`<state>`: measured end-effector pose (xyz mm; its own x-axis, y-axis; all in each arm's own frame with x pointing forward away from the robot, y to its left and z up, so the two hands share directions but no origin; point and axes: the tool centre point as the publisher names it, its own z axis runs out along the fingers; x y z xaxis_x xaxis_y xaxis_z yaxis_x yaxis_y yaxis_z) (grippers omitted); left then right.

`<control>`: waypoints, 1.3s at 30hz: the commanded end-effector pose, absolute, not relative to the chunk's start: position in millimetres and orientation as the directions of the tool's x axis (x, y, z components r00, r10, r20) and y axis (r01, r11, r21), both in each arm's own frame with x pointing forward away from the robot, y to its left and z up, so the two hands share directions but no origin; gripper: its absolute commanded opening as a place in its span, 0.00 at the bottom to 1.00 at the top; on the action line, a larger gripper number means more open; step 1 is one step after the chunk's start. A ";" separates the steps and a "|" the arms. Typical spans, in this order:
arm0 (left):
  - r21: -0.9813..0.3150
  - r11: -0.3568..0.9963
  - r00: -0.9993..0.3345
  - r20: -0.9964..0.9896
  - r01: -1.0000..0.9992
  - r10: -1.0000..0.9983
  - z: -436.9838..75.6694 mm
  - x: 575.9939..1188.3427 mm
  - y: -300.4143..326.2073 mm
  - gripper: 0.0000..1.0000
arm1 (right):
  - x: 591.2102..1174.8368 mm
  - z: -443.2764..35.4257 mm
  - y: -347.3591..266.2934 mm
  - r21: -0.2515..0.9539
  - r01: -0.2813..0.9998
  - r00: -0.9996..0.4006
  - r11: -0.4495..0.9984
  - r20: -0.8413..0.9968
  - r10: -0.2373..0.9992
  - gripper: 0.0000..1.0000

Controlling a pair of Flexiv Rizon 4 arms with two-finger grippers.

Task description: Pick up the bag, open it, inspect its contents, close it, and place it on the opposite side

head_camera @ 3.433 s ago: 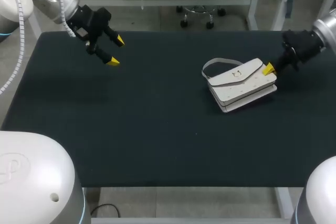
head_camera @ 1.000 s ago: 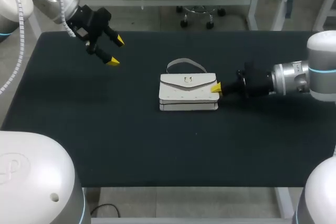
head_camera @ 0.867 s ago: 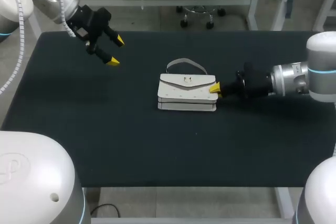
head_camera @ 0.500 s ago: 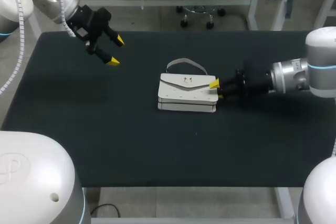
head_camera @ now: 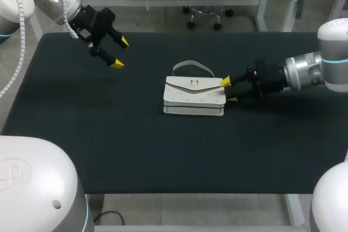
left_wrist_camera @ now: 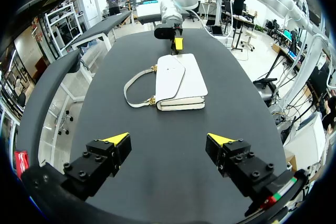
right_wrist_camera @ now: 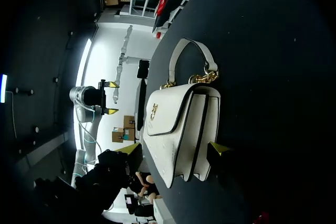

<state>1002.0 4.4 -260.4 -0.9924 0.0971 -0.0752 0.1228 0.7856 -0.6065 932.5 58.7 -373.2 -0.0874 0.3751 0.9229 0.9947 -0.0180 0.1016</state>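
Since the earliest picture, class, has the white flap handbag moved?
Yes. The white flap handbag has slid leftward from the black table's right part to its middle.

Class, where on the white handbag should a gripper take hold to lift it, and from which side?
Probably the handle: the handbag lies flat, flap up, and its handle loops out from the far edge, clear of the body. Come from above, one finger inside the loop.
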 end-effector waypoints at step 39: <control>-0.608 0.784 -0.992 -0.078 0.124 0.096 -261.5 1002.0 4.0 1.00 | 880.1 -267.8 55.6 0.459 0.383 -0.839 0.802 -0.191 0.510 1.00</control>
<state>1002.0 4.4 -260.4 -0.9924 0.0971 -0.0752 0.1228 0.7856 -0.6065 886.0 51.4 -271.3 -0.8537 0.4359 0.2851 0.5188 0.6637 0.5388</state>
